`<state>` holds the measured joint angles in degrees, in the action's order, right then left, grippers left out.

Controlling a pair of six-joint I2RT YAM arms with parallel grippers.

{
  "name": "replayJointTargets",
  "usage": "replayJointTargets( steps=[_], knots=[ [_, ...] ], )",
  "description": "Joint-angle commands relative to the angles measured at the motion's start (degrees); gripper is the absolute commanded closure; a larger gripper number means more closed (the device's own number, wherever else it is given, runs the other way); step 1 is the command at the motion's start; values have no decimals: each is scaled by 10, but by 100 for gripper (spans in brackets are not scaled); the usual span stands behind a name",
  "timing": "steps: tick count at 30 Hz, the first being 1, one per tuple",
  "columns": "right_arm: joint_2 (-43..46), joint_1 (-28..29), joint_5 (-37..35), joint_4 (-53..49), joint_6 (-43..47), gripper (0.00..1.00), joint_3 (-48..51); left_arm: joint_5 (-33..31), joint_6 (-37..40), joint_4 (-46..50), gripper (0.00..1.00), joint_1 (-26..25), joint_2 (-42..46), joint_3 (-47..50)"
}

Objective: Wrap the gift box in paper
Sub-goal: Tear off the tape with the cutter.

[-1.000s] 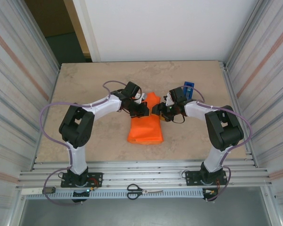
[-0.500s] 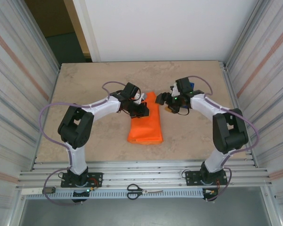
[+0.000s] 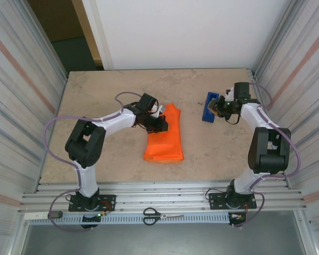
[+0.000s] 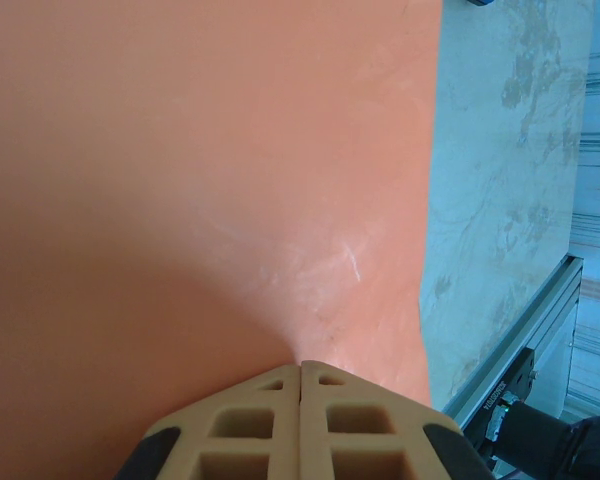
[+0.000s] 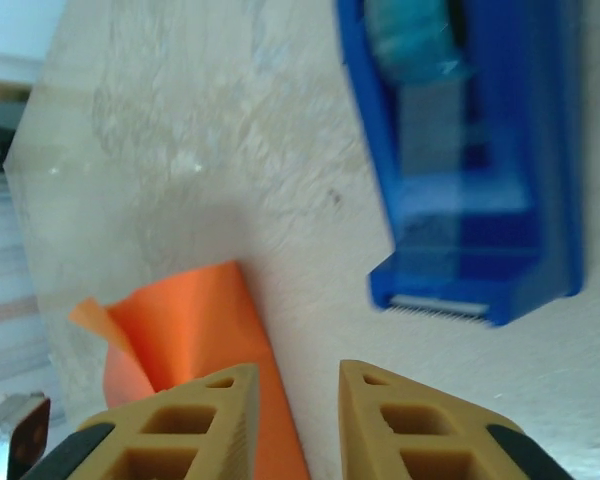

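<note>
- You have open worktop [image 3: 95, 90] from 10 to 12 o'clock of the paper [image 3: 165, 143].
- At its 2 o'clock, the blue tape dispenser [image 3: 209, 107] blocks you.

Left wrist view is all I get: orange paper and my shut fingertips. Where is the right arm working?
Observer: The right gripper is at the far right of the table, close beside the blue tape dispenser and well apart from the paper.
Operator: Is it holding the dispenser?
Observer: No. In the right wrist view its fingers stand open with nothing gripped, and the dispenser lies ahead of them, untouched.
Operator: How does the paper look overall?
Observer: From above it is a folded, elongated bundle in the middle of the table, with the left gripper on its far left part.
</note>
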<state>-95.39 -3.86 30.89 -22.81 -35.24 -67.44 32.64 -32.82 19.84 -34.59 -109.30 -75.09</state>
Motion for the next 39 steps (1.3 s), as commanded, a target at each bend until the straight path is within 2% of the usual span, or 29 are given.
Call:
replayJointTargets(
  steps=[1,6,9,18,27,34,39],
  knots=[
    [-20,-17,2,-13,11,77,-27,-41,17,39,100,-6,-36,32],
    [-60,-35,12,-11,6,81,-46,-42,18,37,100,-6,-38,34],
    [-82,-40,15,-4,2,77,-52,-40,18,36,100,-5,-39,34],
    [-133,-43,41,10,4,75,-80,-38,18,34,100,-6,-40,35],
    [-163,-50,57,15,-2,73,-89,-37,16,34,100,-6,-41,37],
    [-178,-50,93,34,-9,77,-89,-37,18,34,100,-6,-40,36],
    [-168,-48,84,30,-11,76,-83,-37,18,35,100,-5,-40,38]
  ],
)
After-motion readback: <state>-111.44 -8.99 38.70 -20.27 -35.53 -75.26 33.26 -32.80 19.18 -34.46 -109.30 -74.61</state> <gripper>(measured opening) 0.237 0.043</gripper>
